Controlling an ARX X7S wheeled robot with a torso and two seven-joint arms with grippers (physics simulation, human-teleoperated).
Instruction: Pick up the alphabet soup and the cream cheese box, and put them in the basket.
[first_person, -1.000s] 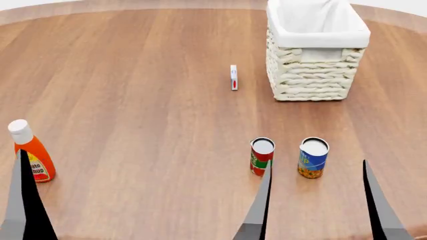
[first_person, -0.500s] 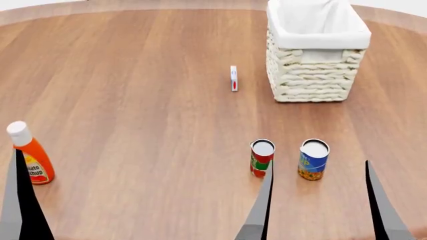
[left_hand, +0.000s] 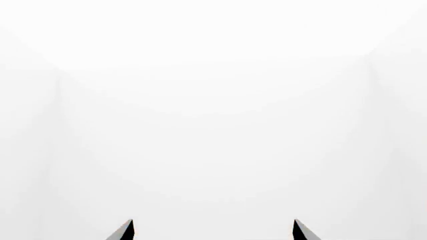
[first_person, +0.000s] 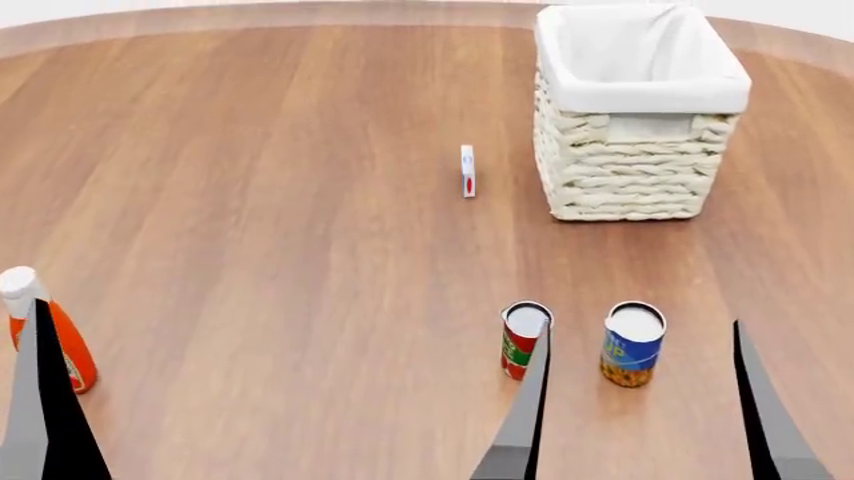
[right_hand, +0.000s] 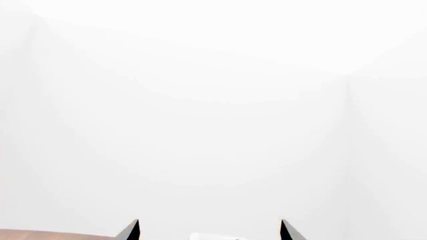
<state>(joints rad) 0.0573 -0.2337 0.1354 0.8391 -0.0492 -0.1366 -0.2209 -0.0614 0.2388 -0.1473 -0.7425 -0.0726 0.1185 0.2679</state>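
The alphabet soup (first_person: 631, 350), a blue-labelled can, stands near the table's front at the right. It sits in line between the two dark fingers of my right gripper (first_person: 639, 324), which is open and empty. The cream cheese box (first_person: 467, 171) stands on edge in mid-table, just left of the basket (first_person: 641, 98) at the back right. Only one finger (first_person: 43, 410) of my left gripper shows in the head view, at the far left. The left wrist view shows the left gripper (left_hand: 213, 221) open against blank white. The right wrist view shows the right gripper (right_hand: 209, 221) open.
A red-and-green can (first_person: 522, 342) stands just left of the alphabet soup, partly behind my right gripper's left finger (first_person: 525, 420). A ketchup bottle (first_person: 54, 345) stands at the front left, behind the left finger. The round wooden table's far edge (first_person: 267, 18) curves along the back.
The head view has shifted: the basket, box, cans and bottle all sit lower in the picture than before. Nothing was grasped and both grippers stay open.
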